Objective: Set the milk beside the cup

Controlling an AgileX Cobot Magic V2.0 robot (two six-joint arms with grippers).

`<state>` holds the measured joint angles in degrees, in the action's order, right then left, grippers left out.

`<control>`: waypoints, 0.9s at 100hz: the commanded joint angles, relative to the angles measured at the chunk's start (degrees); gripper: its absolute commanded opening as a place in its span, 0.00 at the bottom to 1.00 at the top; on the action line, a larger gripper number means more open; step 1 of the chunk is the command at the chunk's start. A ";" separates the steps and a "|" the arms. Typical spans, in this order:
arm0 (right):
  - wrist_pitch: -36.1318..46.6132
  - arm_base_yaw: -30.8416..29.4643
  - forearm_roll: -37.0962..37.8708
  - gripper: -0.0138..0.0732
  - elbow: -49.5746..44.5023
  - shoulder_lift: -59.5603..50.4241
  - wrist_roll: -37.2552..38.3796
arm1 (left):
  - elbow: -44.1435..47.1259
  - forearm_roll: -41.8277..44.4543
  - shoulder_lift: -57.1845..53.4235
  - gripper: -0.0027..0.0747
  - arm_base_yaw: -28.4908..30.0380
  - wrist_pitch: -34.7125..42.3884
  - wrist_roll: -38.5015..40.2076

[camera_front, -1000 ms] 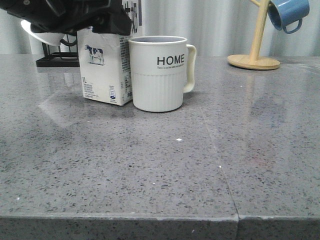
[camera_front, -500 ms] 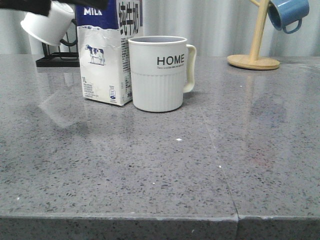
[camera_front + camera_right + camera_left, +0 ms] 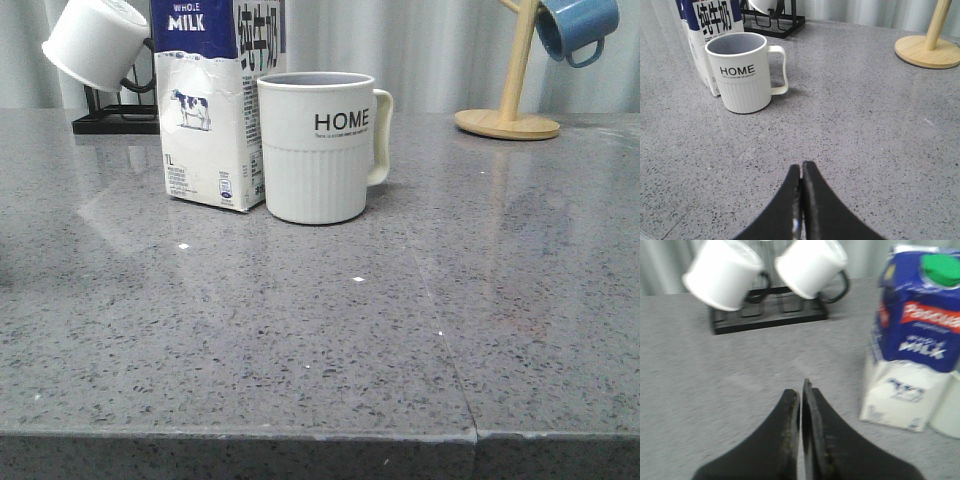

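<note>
The milk carton (image 3: 215, 100), white with a dark blue top and a small cow picture, stands upright on the grey table, touching the left side of the off-white HOME cup (image 3: 318, 148). The cup's cream handle points right. In the left wrist view the milk (image 3: 912, 340) has a green cap and stands apart from my left gripper (image 3: 801, 387), which is shut and empty. In the right wrist view the cup (image 3: 742, 72) and milk (image 3: 710, 30) sit well beyond my right gripper (image 3: 802, 169), also shut and empty. Only a dark bit of my left gripper shows in the front view, at the left edge.
A black rack (image 3: 115, 118) with plain white mugs (image 3: 92, 42) stands behind the milk at the back left. A wooden mug tree (image 3: 510, 110) with a blue mug (image 3: 575, 28) stands at the back right. A seam in the table runs toward the front edge (image 3: 445, 350).
My left arm, which hung over the milk carton's top a second ago, has drawn back to the left, almost out of the front view. The milk and cup have not moved.
</note>
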<state>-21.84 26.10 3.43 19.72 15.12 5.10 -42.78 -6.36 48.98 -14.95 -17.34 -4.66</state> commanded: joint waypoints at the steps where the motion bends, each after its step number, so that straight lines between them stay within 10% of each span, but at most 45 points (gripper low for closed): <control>1: 4.09 -0.35 0.11 0.08 1.38 0.42 -0.20 | -0.43 2.05 -3.72 0.01 3.19 1.29 0.24; 90: 4.09 -0.35 0.11 0.08 1.38 0.42 -0.20 | 27.26 6.36 -44.82 0.01 7.61 -0.75 0.80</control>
<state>-21.84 26.10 3.43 19.72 15.12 5.10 -16.51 -0.70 6.95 -7.40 -22.75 -4.66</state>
